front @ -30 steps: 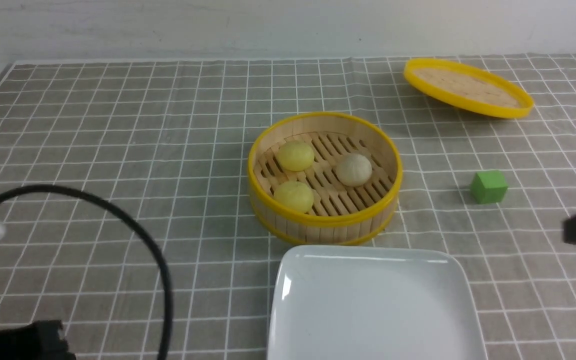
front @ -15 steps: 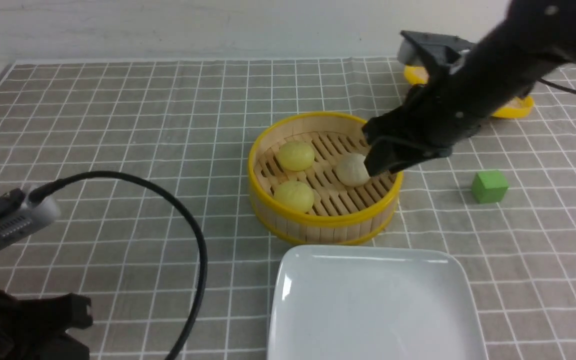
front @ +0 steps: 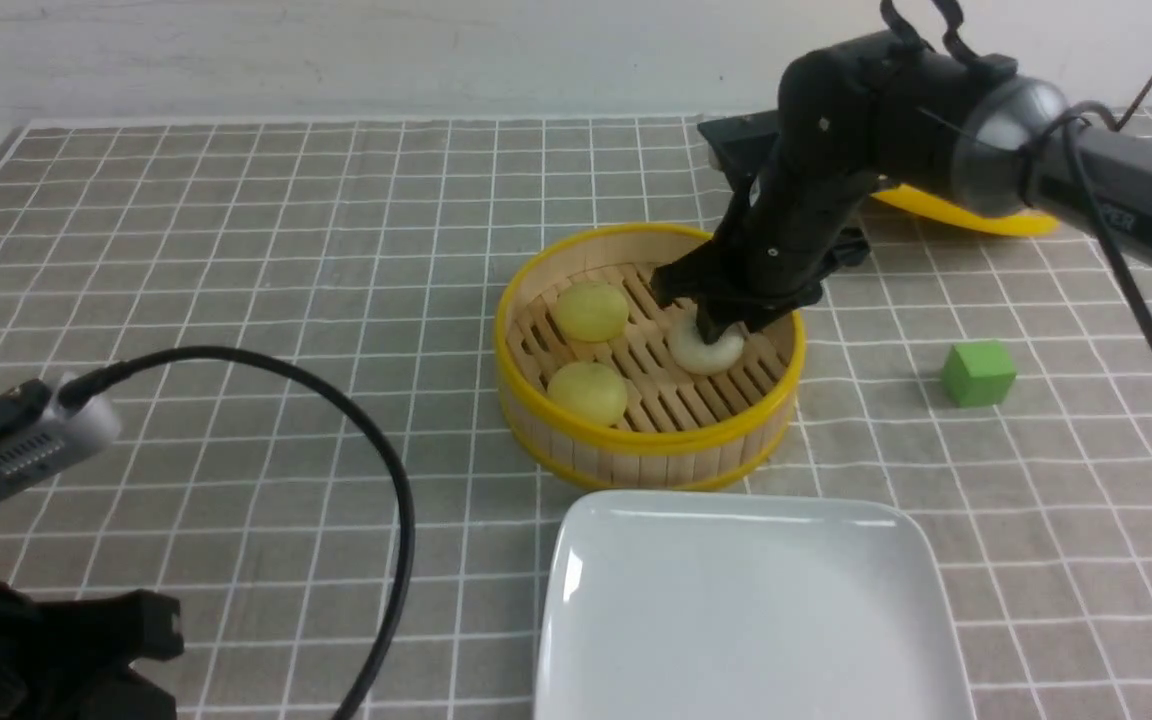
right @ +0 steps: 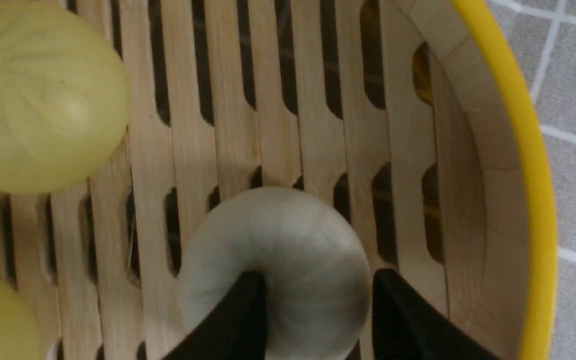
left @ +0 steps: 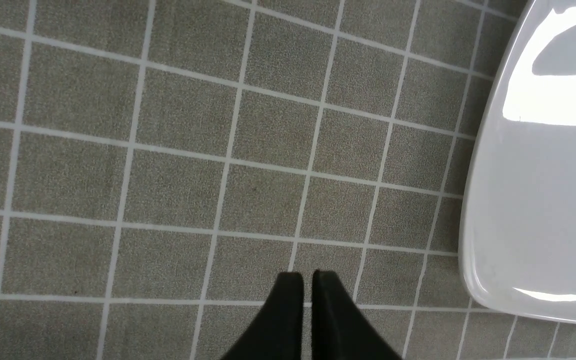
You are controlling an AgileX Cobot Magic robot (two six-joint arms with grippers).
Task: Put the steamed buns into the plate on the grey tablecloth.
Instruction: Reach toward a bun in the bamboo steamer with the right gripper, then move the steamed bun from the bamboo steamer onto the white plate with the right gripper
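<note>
Three steamed buns lie in the bamboo steamer [front: 636, 445] on the grey tablecloth [front: 236, 250]: two pale yellow ones [front: 591, 310] [front: 588, 392] and an off-white one [front: 711, 352]. My right gripper [front: 726, 325] is down inside the steamer, open. In the right wrist view [right: 318, 290] one finger lies over the off-white bun [right: 288, 240] and the other at its edge. The white square plate [front: 576, 600] sits empty in front of the steamer. My left gripper [left: 308, 280] is shut and empty, over the cloth beside the plate [left: 518, 200].
A green cube [front: 978, 373] stands right of the steamer. The yellow-rimmed lid [front: 976, 215] lies at the back right, partly hidden by my right arm. My left arm's black cable [front: 376, 450] loops over the cloth at the front left.
My right arm swung in from the right edge and came down into the steamer onto the off-white bun. My left arm moved a little, then held still.
</note>
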